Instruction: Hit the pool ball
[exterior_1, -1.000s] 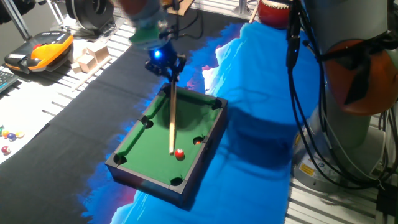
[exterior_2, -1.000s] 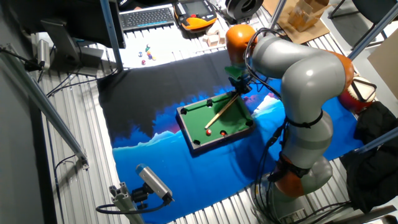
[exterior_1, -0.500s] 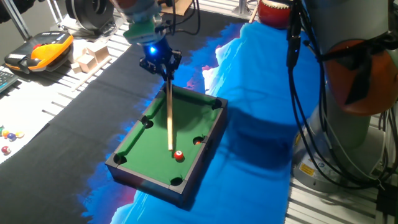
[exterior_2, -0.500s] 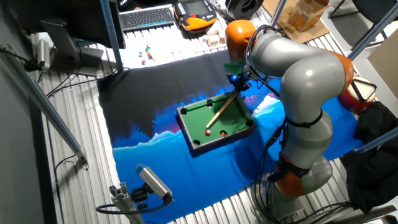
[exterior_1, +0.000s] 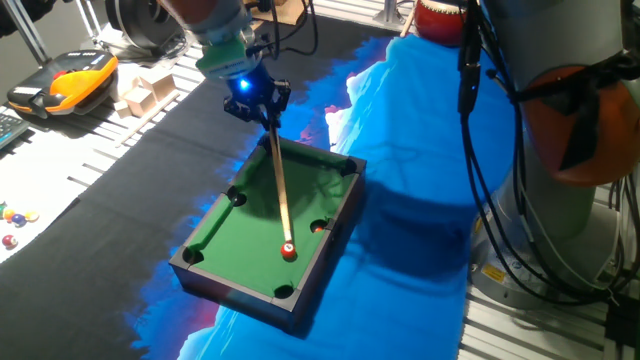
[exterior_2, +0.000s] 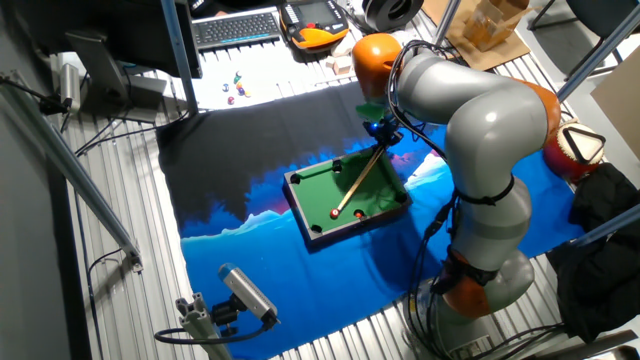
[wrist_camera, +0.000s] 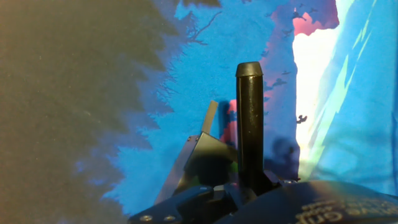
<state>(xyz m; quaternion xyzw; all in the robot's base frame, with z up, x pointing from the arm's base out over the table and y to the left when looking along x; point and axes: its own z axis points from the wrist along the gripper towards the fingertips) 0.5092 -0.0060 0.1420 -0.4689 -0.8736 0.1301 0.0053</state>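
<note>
Hand view is partly blocked by the black butt end of the cue stick (wrist_camera: 249, 124), cut off at the lower edge among dark housing. One fixed view shows the black two-finger pincer (exterior_1: 257, 102) closed on the thin wooden cue stick (exterior_1: 279, 180), above the far rim of the miniature green pool table (exterior_1: 222, 250). The cue slopes down across the felt; its tip meets the tiny glossy red pool ball (exterior_1: 288, 252) near a side pocket. A blue-and-black cloth (exterior_1: 400, 180) covers the desk (exterior_1: 95, 150). Small multicoloured balls (exterior_1: 12, 220) are partly cropped at the left edge.
</note>
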